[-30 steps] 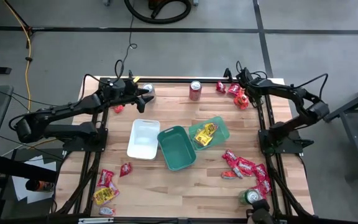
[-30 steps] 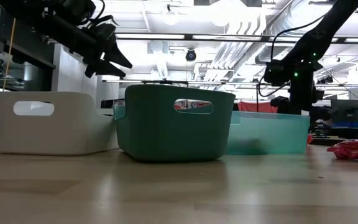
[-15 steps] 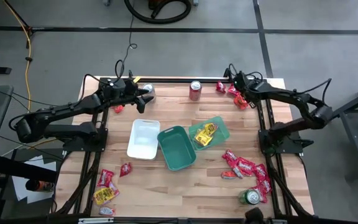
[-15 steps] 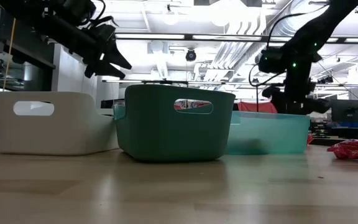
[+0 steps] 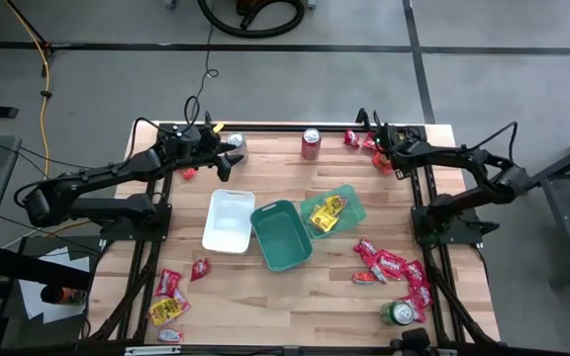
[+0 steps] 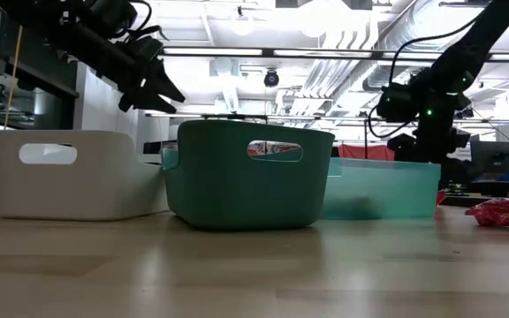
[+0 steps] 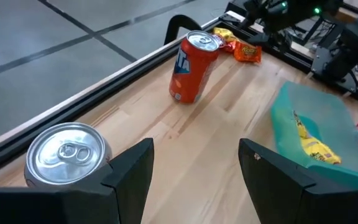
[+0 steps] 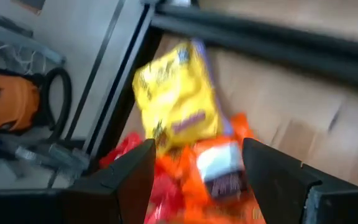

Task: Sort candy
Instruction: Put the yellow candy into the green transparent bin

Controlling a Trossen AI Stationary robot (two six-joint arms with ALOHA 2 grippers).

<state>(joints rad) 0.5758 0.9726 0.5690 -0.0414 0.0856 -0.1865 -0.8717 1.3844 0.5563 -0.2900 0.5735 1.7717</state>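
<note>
Candy lies in three heaps: at the far right corner [image 5: 382, 156], at the near right [image 5: 392, 267] and at the near left [image 5: 169, 299]. A yellow packet [image 5: 327, 211] lies in the light teal tray [image 5: 352, 210]. My right gripper [image 5: 372, 136] hangs open just above the far right heap. In its wrist view a yellow packet [image 8: 178, 93] and an orange one [image 8: 219, 168] lie ahead of the gripper [image 8: 197, 146]. My left gripper [image 7: 194, 149] stands open above the far left of the table, beside a silver can [image 7: 64, 152], touching nothing.
A white tray [image 5: 228, 220] and a dark green tray [image 5: 282, 235] sit mid-table beside the teal one. A red can [image 5: 311, 143] stands at the far edge, a green can [image 5: 399, 312] at the near right. Bare wood lies near the front middle.
My right gripper has shifted a little toward the near side over the far right candy heap, sunk slightly and rolled at the wrist. Its fingers stay open. The candy and the left arm have kept still.
</note>
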